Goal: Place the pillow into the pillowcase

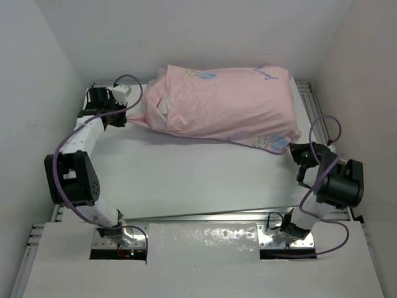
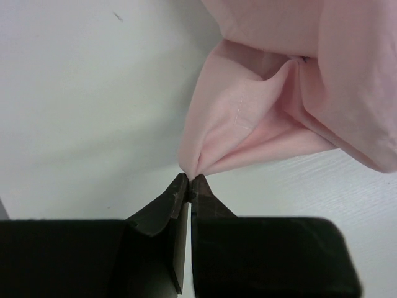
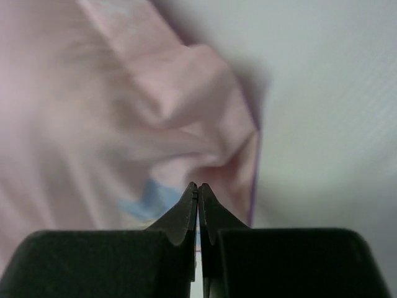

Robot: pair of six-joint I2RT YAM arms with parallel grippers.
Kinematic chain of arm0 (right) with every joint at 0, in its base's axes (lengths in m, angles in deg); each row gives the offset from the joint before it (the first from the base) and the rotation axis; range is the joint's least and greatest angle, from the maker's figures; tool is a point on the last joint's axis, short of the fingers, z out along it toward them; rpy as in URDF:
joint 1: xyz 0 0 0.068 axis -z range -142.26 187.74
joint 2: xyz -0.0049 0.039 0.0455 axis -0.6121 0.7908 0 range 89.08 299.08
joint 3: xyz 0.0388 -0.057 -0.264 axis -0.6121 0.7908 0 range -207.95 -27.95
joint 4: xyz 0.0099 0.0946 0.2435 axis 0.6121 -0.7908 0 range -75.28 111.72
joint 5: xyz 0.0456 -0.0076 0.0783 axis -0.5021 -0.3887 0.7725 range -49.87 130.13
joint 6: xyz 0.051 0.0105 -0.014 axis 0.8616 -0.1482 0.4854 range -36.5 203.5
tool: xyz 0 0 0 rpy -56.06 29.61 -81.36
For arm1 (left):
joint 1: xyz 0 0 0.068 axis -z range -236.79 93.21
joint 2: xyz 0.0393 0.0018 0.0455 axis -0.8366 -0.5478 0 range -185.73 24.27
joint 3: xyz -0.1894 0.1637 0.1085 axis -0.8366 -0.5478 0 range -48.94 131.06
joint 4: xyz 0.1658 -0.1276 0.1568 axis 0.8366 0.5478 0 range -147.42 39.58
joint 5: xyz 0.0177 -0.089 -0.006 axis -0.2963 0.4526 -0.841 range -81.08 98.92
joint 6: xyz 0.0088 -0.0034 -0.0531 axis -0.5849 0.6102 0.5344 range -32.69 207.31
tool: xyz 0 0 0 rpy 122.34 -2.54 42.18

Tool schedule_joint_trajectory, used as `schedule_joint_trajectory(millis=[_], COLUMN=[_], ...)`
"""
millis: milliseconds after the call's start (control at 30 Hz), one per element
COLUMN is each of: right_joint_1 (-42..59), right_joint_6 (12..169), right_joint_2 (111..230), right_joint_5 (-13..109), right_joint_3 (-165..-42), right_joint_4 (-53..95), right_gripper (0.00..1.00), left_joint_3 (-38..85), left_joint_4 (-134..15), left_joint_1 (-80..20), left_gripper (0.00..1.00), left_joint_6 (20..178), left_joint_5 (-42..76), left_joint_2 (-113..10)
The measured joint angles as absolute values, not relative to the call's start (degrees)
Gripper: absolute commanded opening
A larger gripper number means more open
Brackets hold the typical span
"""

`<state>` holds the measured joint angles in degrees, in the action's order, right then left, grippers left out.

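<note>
1. The pillowcase [image 1: 229, 102] is located in the upper centre to upper right of the top view, lying on the white surface [image 1: 198, 180]. Its pale pink side is turned outward, with faint blue print showing through. It is swollen into 1 plump bundle.

2. A whitish patch, taken to be the pillow [image 1: 162, 108], is exposed at the left end of the bundle. The rest of the pillow is covered by fabric.

3. The left hand [image 1: 126, 117] is placed at the upper left of the top view, at the left tip of the pillowcase. In the left wrist view the fingers [image 2: 180, 192] are pressed together on a gathered pinch of pink fabric, which is drawn taut from the tips.

4. The right hand [image 1: 294, 150] is placed at the lower right corner of the pillowcase. In the right wrist view its fingers [image 3: 186, 208] are closed tip to tip against the fabric, beside a purple edge [image 3: 254, 180]. Whether fabric is pinched between them cannot be told.
</note>
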<state>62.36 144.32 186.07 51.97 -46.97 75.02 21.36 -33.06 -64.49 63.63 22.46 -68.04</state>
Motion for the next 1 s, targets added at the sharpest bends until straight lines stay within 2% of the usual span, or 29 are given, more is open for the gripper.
schedule_joint_trajectory(millis=[133,167,200,233,267,367,467,633,767,1000], right_joint_1=[62.36,62.34,62.34,62.25,61.95,60.46,59.33,57.97,53.91,44.05], right_joint_6=[140.19,138.26,136.47,134.11,130.46,120.54,113.5,103.53,96.45,80.17], right_joint_2=[175.28,173.11,171.23,170.01,169.18,169.31,172.44,180.74,181.46,181.33], right_joint_5=[51.71,51.47,51.01,50.57,49.68,46.64,45.85,51.62,52.65,54.35], right_joint_3=[-44.85,-45.31,-46.14,-47.34,-49.27,-54.03,-57.92,-65.16,-67.69,-69.14], right_joint_4=[73.18,70.67,67.72,64.29,59.59,49.62,43.22,33.86,28.03,21.16], right_gripper=[0.01,0.32,0.47,0.56,0.7,0.8,0.8,0.8,0.83,0.82], left_joint_3=[22.17,22.17,22.17,22.17,22.19,22.26,22.67,25.99,25.97,24.97], left_joint_4=[-31.77,-31.42,-31.05,-30.77,-30.61,-30.63,-30.53,-30.96,-30.87,-30.59], left_joint_1=[-65.74,-65.96,-66.17,-66.26,-66.28,-66.66,-69.26,-73.61,-74.15,-74.15], left_gripper=[0.0,0.0,0.0,0.0,0.0,0.0,0.0,0.0,0.0,0.0], left_joint_6=[63.61,63.56,63.54,63.5,63.52,63.63,64.24,64.63,63.85,61.9], left_joint_5=[23.36,23.51,23.6,23.62,23.47,22.75,22.92,20.98,19.58,20.28], left_joint_2=[-65.46,-64.83,-64.28,-63.73,-63.41,-63.19,-63.38,-66.05,-66.07,-65.37])
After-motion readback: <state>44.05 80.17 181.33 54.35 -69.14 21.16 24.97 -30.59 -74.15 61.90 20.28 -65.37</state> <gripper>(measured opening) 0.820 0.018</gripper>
